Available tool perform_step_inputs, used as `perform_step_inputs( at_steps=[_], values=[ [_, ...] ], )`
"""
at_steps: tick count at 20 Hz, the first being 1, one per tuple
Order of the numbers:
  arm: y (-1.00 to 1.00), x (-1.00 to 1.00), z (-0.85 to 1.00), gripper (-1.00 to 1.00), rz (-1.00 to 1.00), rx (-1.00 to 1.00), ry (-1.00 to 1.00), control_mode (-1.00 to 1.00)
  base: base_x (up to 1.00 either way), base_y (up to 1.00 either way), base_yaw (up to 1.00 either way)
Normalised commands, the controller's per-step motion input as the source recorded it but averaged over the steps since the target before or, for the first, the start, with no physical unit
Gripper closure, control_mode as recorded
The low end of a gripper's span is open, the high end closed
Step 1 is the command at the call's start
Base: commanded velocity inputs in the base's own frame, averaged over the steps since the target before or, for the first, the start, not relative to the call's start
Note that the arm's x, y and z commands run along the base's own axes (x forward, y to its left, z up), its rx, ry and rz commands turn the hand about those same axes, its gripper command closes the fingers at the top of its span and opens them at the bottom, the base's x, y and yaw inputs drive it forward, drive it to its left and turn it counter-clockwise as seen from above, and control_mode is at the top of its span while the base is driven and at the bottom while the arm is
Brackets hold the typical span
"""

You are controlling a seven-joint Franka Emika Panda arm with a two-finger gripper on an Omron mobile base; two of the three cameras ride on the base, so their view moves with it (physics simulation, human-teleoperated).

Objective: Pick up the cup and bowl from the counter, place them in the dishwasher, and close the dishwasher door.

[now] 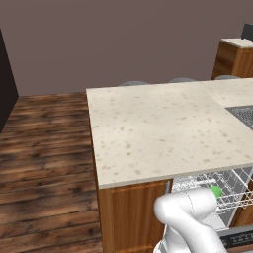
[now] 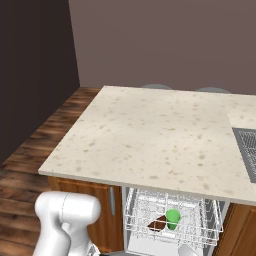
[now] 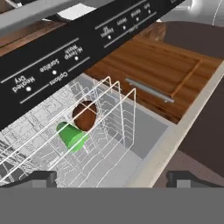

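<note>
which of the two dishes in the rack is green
The cup, lying beside the bowl in the dishwasher rack; the bowl is reddish-brown.

The arm [image 1: 190, 217] hides most of the cup [image 1: 216, 191] in the left base view — the bowl [image 2: 158, 224] is half screened by rack wires [image 2: 175, 217]. The door [image 3: 65, 57] runs off both edges of the hand view, and the fingertips [image 3: 41, 178] are cut off low.

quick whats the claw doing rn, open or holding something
claw: open, holding nothing; cup and bowl sit in the dishwasher rack.
</note>
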Motion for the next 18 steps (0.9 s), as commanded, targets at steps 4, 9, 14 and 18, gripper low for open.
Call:
perform_step_inputs(
  at_steps=[4, 9, 14, 18],
  values=[
    [0.0, -0.51, -0.35, -1.0, 0.05, 0.0, -0.14, -1.0, 0.0, 0.0, 0.0],
    [0.0, -0.46, -0.42, -1.0, 0.06, 0.0, -0.12, -1.0, 0.0, 0.0, 0.0],
    [0.0, -0.44, -0.47, -1.0, 0.08, 0.0, -0.11, -1.0, 0.0, 0.0, 0.0],
    [0.0, -0.37, -0.53, -1.0, 0.05, -0.01, -0.12, -1.0, 0.0, 0.0, 0.0]
  ],
)
